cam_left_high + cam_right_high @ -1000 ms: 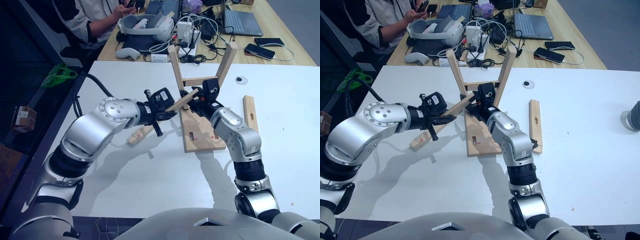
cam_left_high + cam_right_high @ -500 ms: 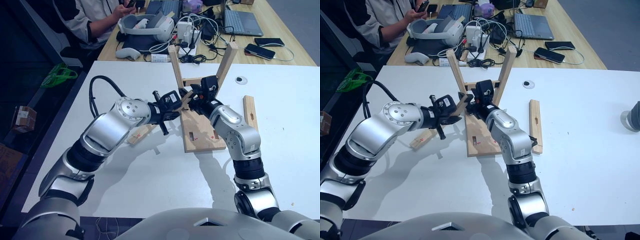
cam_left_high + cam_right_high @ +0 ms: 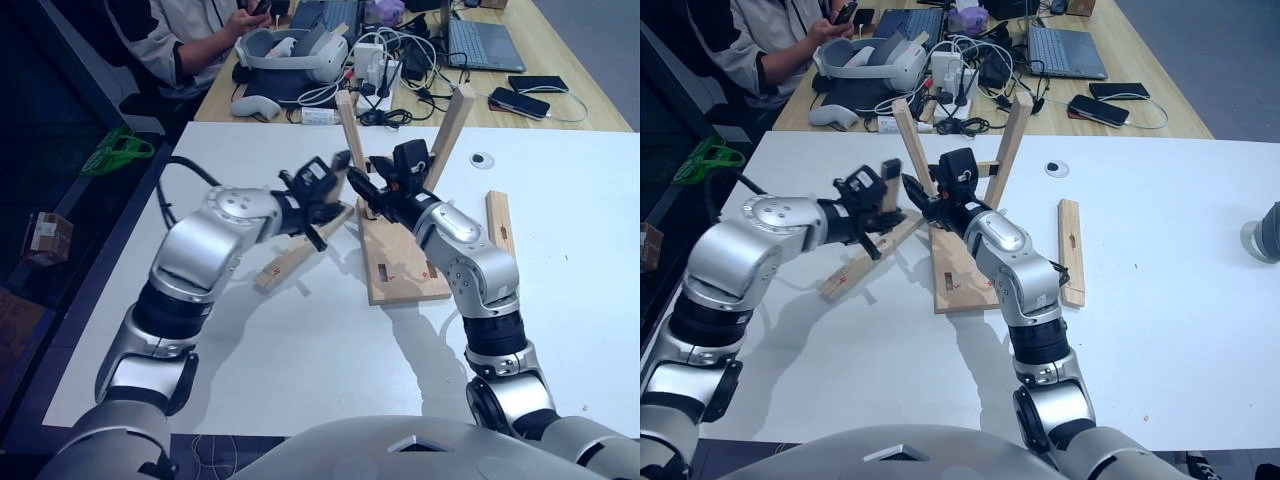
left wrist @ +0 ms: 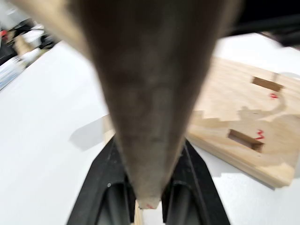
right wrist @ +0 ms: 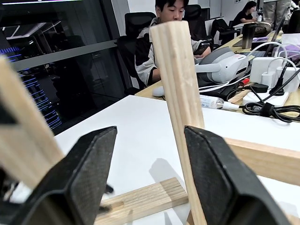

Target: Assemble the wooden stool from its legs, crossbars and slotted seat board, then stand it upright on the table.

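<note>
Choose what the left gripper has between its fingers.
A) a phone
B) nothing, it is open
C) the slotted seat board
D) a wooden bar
D: the left gripper is shut on a wooden bar, seen close up in the left wrist view, while the seat board lies flat on the table.

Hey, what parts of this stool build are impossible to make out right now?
- Left wrist view: the stick in the left hand is a close blur, with one end cut off by the edge.
- Eye views: the right hand covers where the legs meet the seat board.
- Right wrist view: the crossbar runs off the edge, so its far joint is cut off.
</note>
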Robot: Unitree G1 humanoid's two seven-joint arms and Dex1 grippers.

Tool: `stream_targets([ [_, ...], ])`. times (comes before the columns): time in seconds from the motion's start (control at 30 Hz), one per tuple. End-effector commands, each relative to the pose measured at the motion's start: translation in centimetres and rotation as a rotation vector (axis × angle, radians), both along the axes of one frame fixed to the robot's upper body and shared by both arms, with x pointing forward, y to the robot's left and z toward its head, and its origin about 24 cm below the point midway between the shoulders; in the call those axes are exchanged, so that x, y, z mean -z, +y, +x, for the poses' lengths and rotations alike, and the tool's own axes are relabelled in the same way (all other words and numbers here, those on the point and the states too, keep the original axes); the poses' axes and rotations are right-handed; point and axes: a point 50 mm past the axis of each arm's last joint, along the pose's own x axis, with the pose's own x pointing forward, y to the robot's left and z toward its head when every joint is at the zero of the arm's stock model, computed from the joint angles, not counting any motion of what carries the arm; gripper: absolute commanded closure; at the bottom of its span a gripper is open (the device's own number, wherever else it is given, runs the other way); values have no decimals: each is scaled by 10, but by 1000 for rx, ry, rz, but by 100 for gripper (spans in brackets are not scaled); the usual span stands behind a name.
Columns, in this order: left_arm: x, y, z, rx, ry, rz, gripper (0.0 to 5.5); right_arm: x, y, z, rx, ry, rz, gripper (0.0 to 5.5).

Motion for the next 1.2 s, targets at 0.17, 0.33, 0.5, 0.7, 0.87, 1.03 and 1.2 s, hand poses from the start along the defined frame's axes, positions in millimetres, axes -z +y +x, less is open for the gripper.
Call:
stream_targets([
  [0.17,40,23,7,-322,75,-312,509,-3,-10,3,43,-8,4,280],
  [0.33,50,21,14,-319,-8,-409,509,-4,-10,3,37,-8,3,280],
  [0.5,68,26,7,-182,-61,-365,509,-8,-16,5,28,-14,-5,280],
  [0.7,88,32,0,-105,-64,-323,509,-16,-27,9,12,-18,-30,280],
  [0.87,99,26,1,-89,-61,-319,509,-19,-32,6,0,-10,-51,280],
  [1.03,106,22,6,-91,-70,-313,509,-22,-32,3,-19,-7,-59,280],
  [1.2,106,19,12,-78,-107,-299,509,-25,-33,1,-34,-6,-73,280],
])
